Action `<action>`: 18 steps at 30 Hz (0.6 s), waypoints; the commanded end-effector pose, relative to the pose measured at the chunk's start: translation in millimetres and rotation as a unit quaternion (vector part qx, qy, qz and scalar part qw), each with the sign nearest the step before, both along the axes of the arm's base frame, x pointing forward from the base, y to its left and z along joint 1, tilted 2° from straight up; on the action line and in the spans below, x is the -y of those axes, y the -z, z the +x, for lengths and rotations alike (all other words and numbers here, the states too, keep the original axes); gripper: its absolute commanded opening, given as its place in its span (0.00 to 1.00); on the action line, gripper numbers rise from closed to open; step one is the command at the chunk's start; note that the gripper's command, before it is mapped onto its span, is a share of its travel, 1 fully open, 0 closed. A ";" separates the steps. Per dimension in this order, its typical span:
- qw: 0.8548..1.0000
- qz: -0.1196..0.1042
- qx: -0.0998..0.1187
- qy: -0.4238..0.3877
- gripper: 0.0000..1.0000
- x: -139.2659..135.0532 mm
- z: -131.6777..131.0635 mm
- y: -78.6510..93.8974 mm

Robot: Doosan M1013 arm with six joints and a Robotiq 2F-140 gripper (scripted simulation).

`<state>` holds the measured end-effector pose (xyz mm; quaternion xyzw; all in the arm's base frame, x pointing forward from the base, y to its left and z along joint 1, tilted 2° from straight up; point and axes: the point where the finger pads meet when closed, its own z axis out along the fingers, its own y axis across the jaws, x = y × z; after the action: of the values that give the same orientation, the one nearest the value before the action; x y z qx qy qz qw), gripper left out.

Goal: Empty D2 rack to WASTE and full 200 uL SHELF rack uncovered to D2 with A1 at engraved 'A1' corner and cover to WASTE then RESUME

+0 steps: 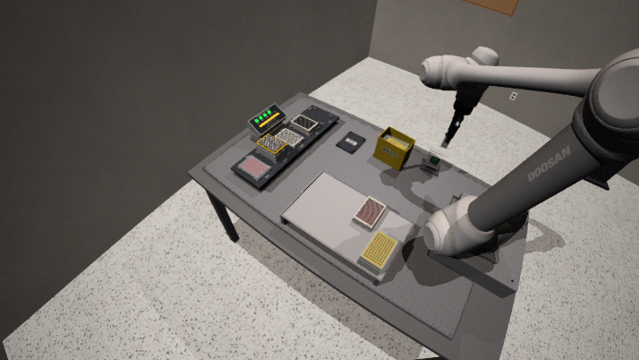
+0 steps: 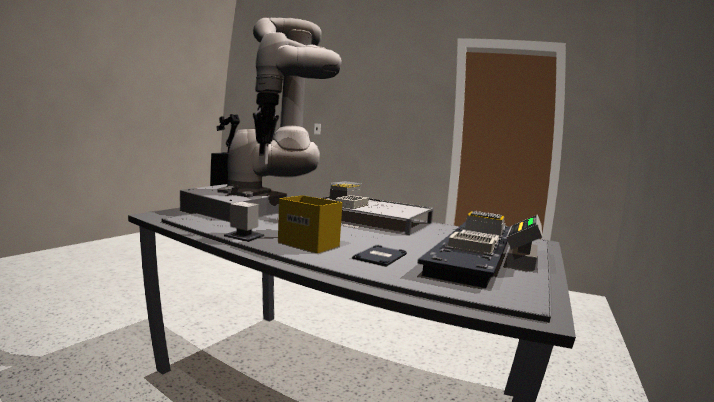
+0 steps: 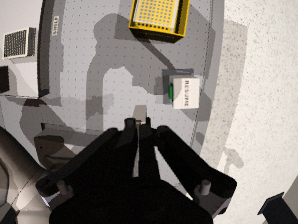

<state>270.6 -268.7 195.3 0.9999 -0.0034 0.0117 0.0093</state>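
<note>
Closed claw [image 1: 447,142] hangs in open air above the button box [image 1: 432,162], yellow bin [image 1: 394,148] standing near.

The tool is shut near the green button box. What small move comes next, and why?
Probably ease the shut, empty tool down toward the green button: a yellow rack sits on the deck and the bin holds a yellow item.

On table [image 1: 313,166]: deck [image 1: 328,120] far from arm base; waste bin [image 1: 394,154] between regrip nest [image 1: 351,142] and button box [image 1: 432,164]; shelf [image 1: 322,208] alongside.
</note>
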 end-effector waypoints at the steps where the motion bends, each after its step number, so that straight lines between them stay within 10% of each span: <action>1: 1.000 0.000 0.000 0.000 0.00 0.0 0.1 4.2; 18: 1.000 0.000 0.000 0.000 0.00 0.5 0.7 29.2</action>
<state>271.2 -269.2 168.7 0.9999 -0.0035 0.0117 0.0093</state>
